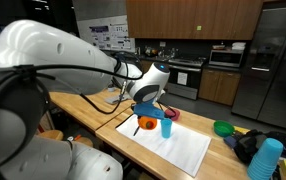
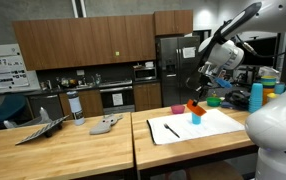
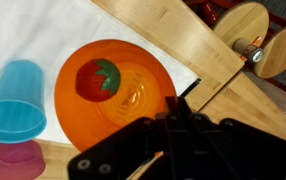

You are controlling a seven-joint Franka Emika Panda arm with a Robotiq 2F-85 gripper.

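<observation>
The surface [image 1: 78, 105] is carrying a white mat [image 1: 188, 150], and the items are at one end of that mat. The gripper [image 3: 175, 112] is hanging over the orange bowl [image 3: 78, 125], its jaws standing closed at the bowl's rim. They are pinching that rim. The bowl is hanging above the mat, with a blue cup [image 3: 13, 100] below it and a pink bowl [image 3: 18, 162] next to that. A strawberry [image 3: 98, 78] is resting inside the bowl, off centre.

Judgement: the bowl is needing to be kept level so the strawberry is not rolling out. Any motion is needing to be slow and directed away from the blue cup. The rim contact is deserving a check while weight is being trusted to it.
</observation>
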